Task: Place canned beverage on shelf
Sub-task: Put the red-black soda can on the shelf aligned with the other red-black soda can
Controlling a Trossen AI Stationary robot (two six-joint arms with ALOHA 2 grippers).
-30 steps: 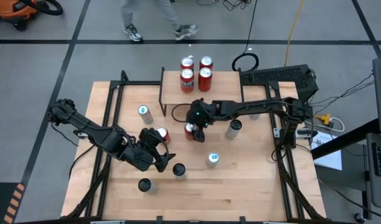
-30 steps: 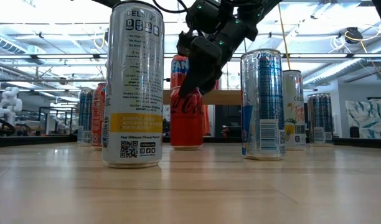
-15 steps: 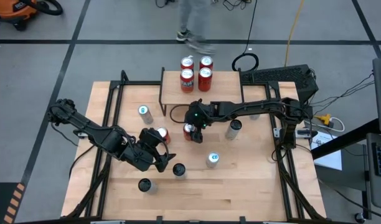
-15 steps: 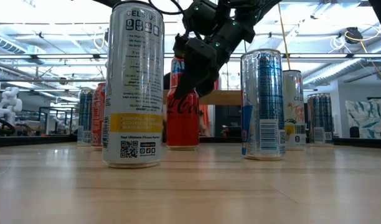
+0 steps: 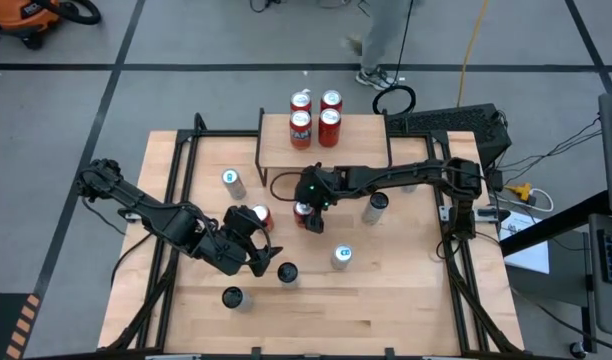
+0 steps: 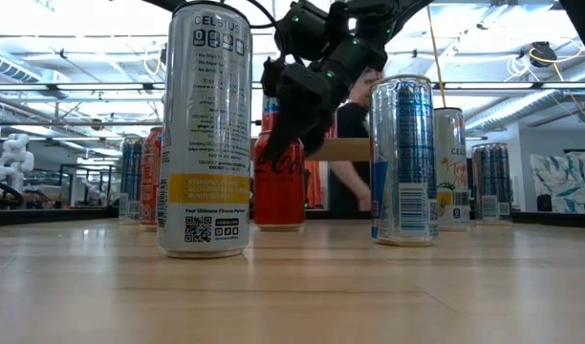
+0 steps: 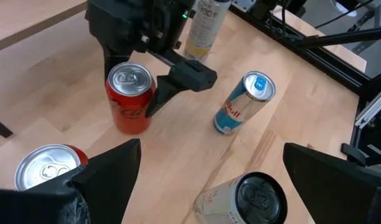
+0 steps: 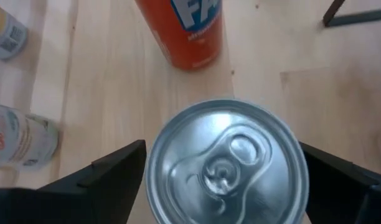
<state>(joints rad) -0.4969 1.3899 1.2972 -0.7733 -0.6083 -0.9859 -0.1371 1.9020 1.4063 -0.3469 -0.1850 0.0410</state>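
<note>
Red cola can (image 5: 306,211): silver top, upright on the table near its middle, in front of the shelf. Shelf (image 5: 276,145): low, light wooden top, black legs, at the table's far edge, carrying four upright red cans (image 5: 315,117).

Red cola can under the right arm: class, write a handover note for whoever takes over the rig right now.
Right claw: open, fingers on either side of the red cola can, which stands upright on the table, not lifted.
Left claw: open, holds nothing, waits high over the table near a second red can.
The low shelf with the light wooden top and black legs is at the table's far edge.
Done: four red and orange cans stand on the shelf.
Left: grip the cola can, carry it to the shelf; the other cans on the table probably follow.
</note>
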